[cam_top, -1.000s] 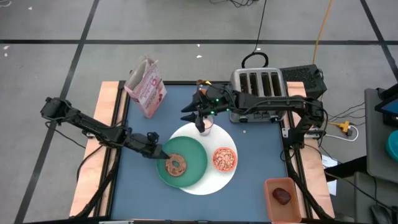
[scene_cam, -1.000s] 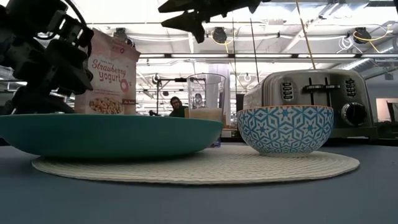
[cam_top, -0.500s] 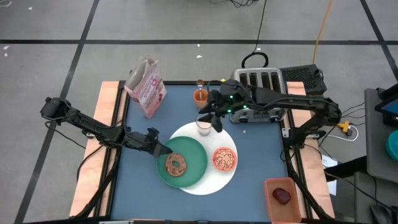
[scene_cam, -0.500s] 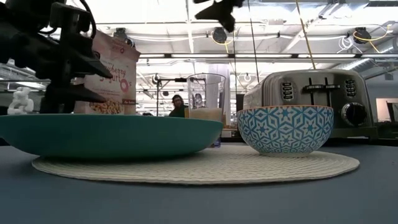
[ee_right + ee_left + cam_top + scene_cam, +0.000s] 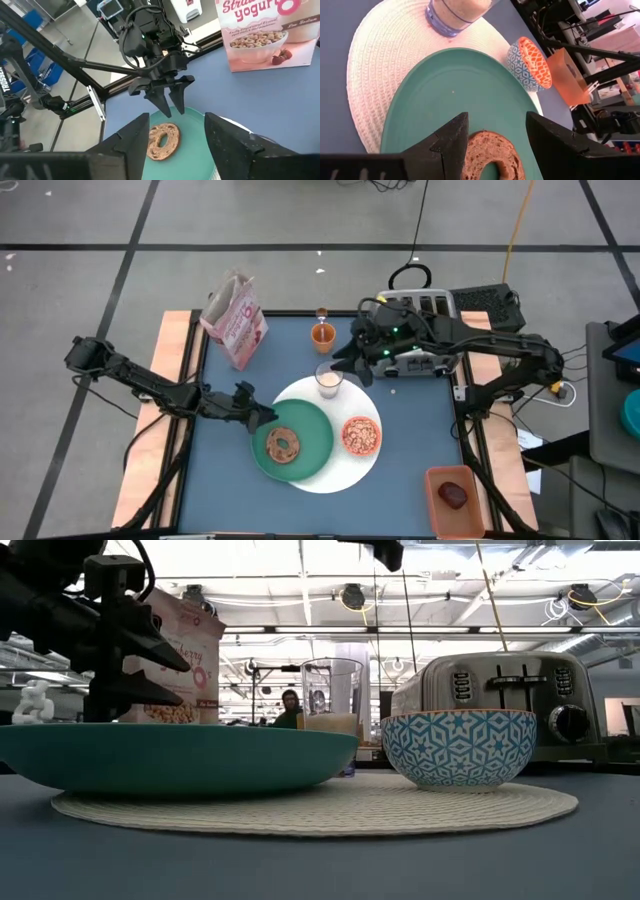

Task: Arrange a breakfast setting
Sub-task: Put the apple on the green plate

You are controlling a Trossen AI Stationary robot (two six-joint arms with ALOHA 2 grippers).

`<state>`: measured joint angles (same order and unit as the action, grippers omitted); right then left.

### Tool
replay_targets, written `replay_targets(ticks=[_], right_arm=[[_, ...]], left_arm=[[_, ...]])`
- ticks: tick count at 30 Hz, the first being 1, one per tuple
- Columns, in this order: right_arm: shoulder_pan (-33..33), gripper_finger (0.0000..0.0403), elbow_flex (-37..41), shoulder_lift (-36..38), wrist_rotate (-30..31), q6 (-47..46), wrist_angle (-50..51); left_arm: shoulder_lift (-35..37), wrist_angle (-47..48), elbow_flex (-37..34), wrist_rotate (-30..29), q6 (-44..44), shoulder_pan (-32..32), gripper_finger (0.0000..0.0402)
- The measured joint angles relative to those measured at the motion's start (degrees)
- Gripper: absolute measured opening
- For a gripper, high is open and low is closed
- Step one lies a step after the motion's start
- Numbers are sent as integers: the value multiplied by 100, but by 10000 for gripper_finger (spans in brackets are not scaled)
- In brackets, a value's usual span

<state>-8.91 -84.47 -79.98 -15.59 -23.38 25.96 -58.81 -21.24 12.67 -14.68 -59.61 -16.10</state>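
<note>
High view: toaster (image 5: 415, 315) behind, partly hidden by the right arm.

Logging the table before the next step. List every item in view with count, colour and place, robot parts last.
Round mat: one, white, table centre.
Plate: one, green, on the mat's left part.
Bagel: one, brown, on the plate.
Bowl: one, blue-patterned with orange inside, on the mat.
Glass of milk: one, clear, at the mat's far edge.
Cup: one, orange, behind the glass.
Cereal bag: one, pink, far left.
Toaster: one, silver, far right.
Tray: one, orange, near right corner.
Left gripper: open, at the plate's left rim.
Right gripper: open, raised beside the glass.
</note>
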Motion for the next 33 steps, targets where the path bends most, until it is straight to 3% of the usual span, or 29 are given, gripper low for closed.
replay_targets(ticks=[6, 13, 18, 21, 33], right_arm=[[0, 254, 0, -63, -410, -4, -119], [3, 348, 0, -90, -425, 132, -92], [48, 392, 0, -90, -729, 173, -84], [46, 397, 0, -90, -1000, 155, -83], [249, 394, 2, -45, -1140, 45, -12]], left_arm=[[0, -2, 0, 0, -9, 0, 202], [0, -2, 0, 0, -53, 0, 202], [0, -2, 0, 0, -65, 0, 202], [0, -2, 0, 0, -75, -2, 202], [0, -2, 0, 0, -66, 0, 202]])
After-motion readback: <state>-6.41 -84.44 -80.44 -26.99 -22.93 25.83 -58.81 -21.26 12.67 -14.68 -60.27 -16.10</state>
